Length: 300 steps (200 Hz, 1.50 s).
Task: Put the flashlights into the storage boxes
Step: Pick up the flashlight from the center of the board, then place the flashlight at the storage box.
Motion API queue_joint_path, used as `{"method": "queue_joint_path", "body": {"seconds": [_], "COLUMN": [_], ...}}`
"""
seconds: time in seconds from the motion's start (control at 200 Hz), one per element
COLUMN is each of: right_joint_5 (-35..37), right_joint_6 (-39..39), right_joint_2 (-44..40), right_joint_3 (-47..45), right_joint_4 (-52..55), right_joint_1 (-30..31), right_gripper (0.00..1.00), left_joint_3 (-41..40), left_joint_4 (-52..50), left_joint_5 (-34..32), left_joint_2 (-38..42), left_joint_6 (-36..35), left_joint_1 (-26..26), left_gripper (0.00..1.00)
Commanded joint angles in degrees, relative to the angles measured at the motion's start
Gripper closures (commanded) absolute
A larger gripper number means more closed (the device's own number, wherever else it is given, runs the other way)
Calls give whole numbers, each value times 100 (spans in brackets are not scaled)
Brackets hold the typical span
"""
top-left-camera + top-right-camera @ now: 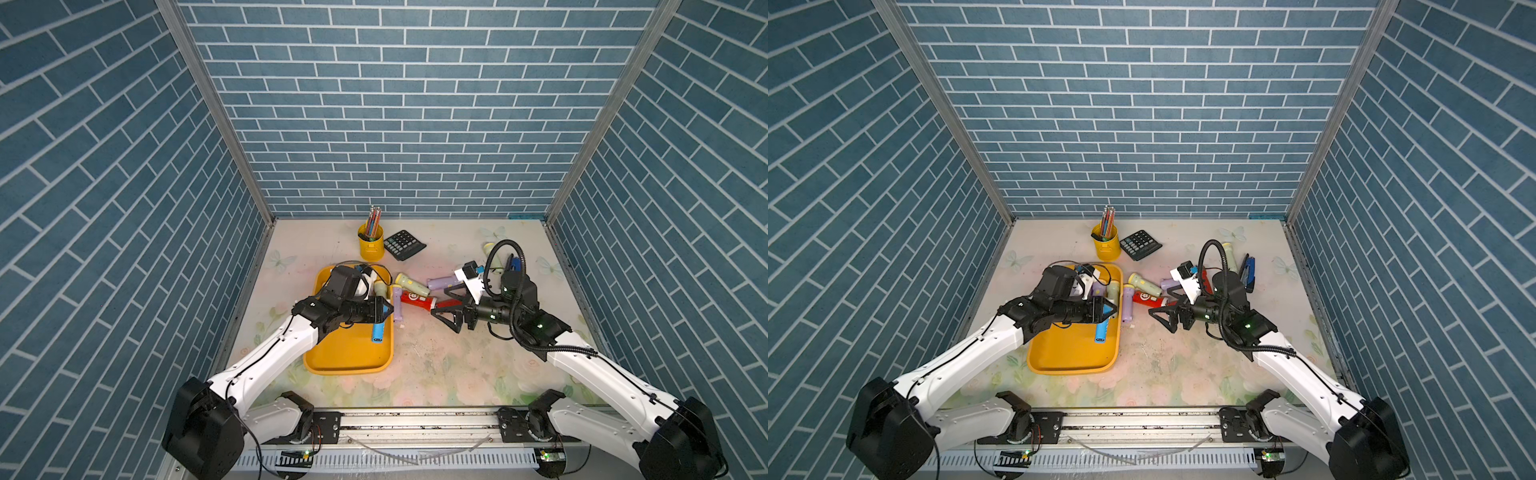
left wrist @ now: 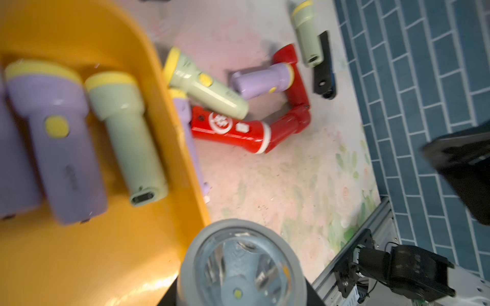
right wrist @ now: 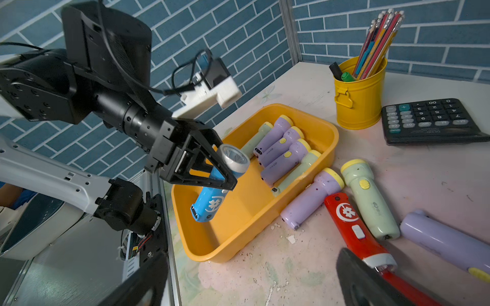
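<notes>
**Blue flashlight held above the tray**

The blue flashlight (image 3: 209, 204) hangs tilted over the orange-yellow tray (image 3: 246, 230), clamped at its neck by the left gripper (image 3: 226, 172); five lilac and pale green flashlights (image 3: 281, 148) lie side by side at the tray's far end; a lilac flashlight (image 3: 310, 198) lies just beside its outer wall; the red flashlight (image 3: 350, 220) rests on the table (image 1: 436, 365), its head near the right gripper (image 1: 442, 311), whose jaws are spread wide and empty.

Both my top views look steeply down on the whole floral-print tabletop (image 1: 436, 365); left wrist cam hangs close over the shallow orange-yellow plastic tray (image 2: 66, 251), right wrist shares it from low sideways.
</notes>
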<state>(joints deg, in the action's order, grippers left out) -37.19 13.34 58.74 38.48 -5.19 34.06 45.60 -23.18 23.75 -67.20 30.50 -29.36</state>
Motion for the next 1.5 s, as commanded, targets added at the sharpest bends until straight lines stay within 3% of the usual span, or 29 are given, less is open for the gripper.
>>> {"method": "queue_joint_path", "body": {"seconds": [0.0, 0.36, 0.74, 1.05, 1.495], "right_joint_5": [89, 238, 266, 203, 195], "right_joint_6": [81, 142, 195, 186, 221], "right_joint_2": [56, -9, 54, 94, 26], "right_joint_3": [-95, -160, -230, -227, -271], "right_joint_4": [-149, -172, -295, -338, -333], "right_joint_1": [-18, -18, -14, -12, -18], "right_gripper": [1, 1, 1, 1, 1], "left_joint_3": [-266, -748, -847, -820, -614], "left_joint_4": [-379, 525, 1206, 922, 178], "left_joint_5": [-77, -90, 134, 60, -146], "left_joint_2": [-59, -918, -1293, -1166, -656], "left_joint_6": [374, 991, 1322, 1226, 908], "left_joint_1": [35, 170, 172, 211, 266], "left_gripper": [70, 68, 58, 44, 43]}}
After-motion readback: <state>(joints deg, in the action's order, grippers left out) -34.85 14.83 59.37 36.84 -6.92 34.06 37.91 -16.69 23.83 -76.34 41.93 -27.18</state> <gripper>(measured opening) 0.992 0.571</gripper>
